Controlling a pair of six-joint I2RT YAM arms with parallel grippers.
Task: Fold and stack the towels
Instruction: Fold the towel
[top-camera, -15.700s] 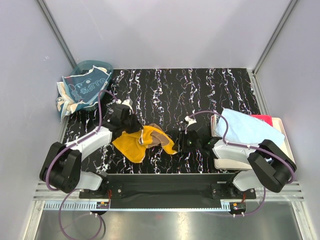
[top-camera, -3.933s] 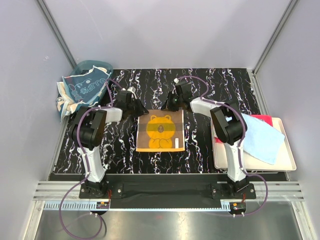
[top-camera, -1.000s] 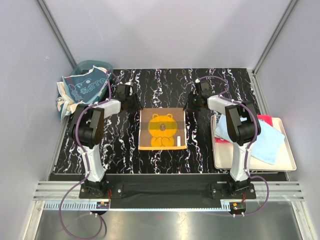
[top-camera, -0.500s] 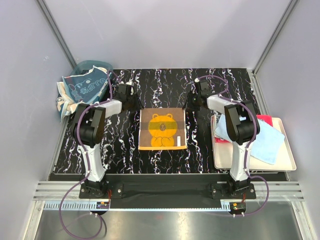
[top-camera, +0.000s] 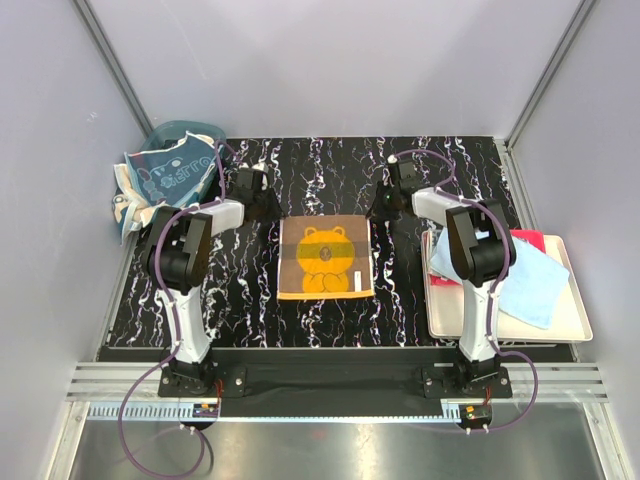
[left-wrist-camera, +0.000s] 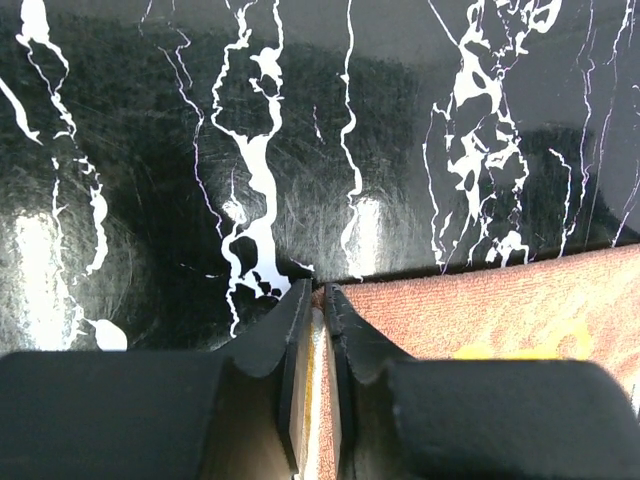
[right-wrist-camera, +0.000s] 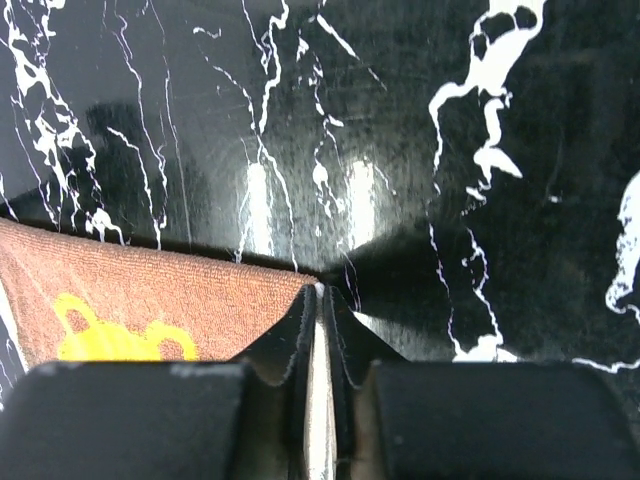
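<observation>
orange towel (top-camera: 324, 257) looks light and floppy, left gripper (left-wrist-camera: 316, 303) and right gripper (right-wrist-camera: 318, 298) each clamped onto a far corner, good spot imo

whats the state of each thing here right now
orange bear towel: folded in half, picture up
left gripper: jaws shut on its far left corner
right gripper: jaws shut on its far right corner
light blue towel: askew on tray
red towel: mostly covered by the blue one
basket: holding crumpled towels
</observation>
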